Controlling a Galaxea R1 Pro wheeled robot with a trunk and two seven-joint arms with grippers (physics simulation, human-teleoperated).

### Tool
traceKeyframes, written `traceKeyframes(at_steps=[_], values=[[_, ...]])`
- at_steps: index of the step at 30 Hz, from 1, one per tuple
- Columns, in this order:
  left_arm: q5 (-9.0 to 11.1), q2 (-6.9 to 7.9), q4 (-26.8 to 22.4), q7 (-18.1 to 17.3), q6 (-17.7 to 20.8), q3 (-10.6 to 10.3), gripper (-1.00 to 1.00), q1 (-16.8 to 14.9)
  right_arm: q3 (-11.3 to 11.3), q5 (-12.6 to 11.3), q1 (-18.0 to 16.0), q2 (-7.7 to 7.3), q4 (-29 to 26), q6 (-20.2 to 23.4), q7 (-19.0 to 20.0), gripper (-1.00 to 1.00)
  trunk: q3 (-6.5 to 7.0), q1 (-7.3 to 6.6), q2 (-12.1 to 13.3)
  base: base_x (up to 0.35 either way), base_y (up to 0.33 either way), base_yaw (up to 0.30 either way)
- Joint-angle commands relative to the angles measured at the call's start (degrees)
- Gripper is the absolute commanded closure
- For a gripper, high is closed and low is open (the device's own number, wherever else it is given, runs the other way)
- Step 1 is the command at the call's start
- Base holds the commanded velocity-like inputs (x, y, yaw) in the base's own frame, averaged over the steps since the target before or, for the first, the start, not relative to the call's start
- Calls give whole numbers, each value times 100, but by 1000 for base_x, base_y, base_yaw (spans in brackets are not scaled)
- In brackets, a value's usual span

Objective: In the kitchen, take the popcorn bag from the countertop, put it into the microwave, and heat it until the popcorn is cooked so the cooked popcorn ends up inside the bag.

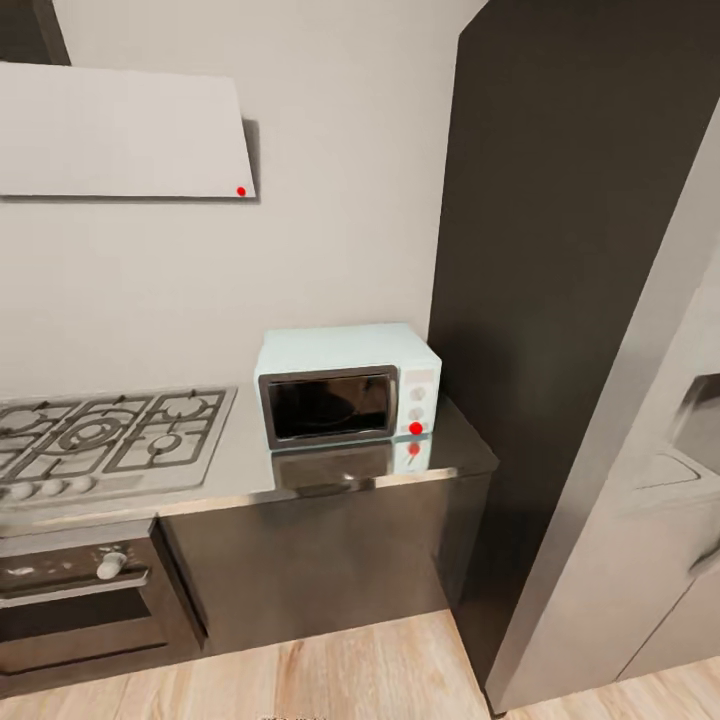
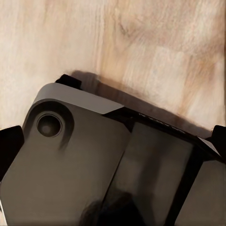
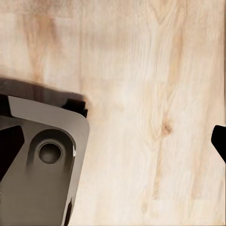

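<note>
The pale mint-blue microwave stands at the right end of the glossy grey countertop. Its dark glass door is shut, and there is a red dot low on its control panel. The popcorn bag and the popcorn are out of view. My left gripper hangs open over the robot's dark base and the wooden floor, its dark fingertips at the picture's two sides. My right gripper is open too, with bare floor between its fingertips.
A gas hob is set into the counter left of the microwave, with a built-in dark oven below it. A tall dark cabinet and a grey fridge stand at the right. A white hood hangs above the hob. Wooden floor lies before the cabinets.
</note>
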Motion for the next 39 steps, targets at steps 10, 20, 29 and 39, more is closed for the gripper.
traceKeyframes(at_steps=[10,20,29,39], values=[[42,6,1,27,-16,-42,-100,-4,-48,25,-6,12,18,-7,51,-100,-10,1,-6,0,-178,277],[38,12,1,22,-11,-43,-100,-4,-53,8,-6,16,25,-19,29,-100,-23,1,-6,0,-30,192],[-33,516,9,79,10,-56,-100,-4,-65,-2,-6,53,26,-12,-6,-100,-23,1,-6,0,0,2],[-37,520,9,104,9,-59,-100,-4,-74,71,-8,917,-253,-32,68,-100,-23,1,-6,0,0,0]])
